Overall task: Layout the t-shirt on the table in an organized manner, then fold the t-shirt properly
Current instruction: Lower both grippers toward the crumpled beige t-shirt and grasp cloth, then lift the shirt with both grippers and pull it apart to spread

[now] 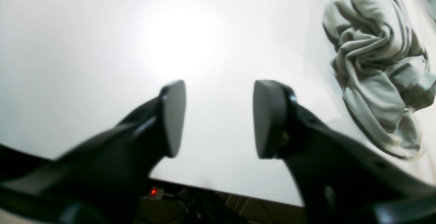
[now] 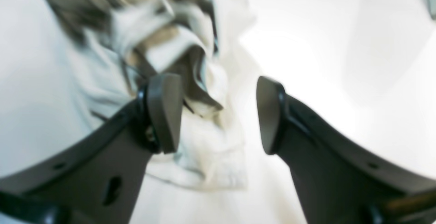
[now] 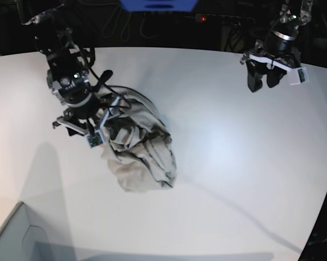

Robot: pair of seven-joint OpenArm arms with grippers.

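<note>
A grey box corner (image 3: 13, 236) juts into the near left of the base view. At the far edge, a blue object (image 3: 158, 5) sits against the dark background, cut off by the frame. Just right of it glows a small red light (image 3: 203, 18); dark cables (image 3: 130, 24) trail nearby.

The t-shirt (image 3: 141, 157) is a plain light grey-beige with no print showing, its deep creases shading to darker grey-brown, and in the right wrist view it looks paler, nearly cream. The surface (image 3: 217, 141) under it is plain glossy white with a bright glare patch, and a grey box corner (image 3: 8, 234) shows at its near edge. Both the left hand (image 1: 219, 118) and the right hand (image 2: 218, 115) are black with matte dark grey pads (image 1: 267, 118).
</note>
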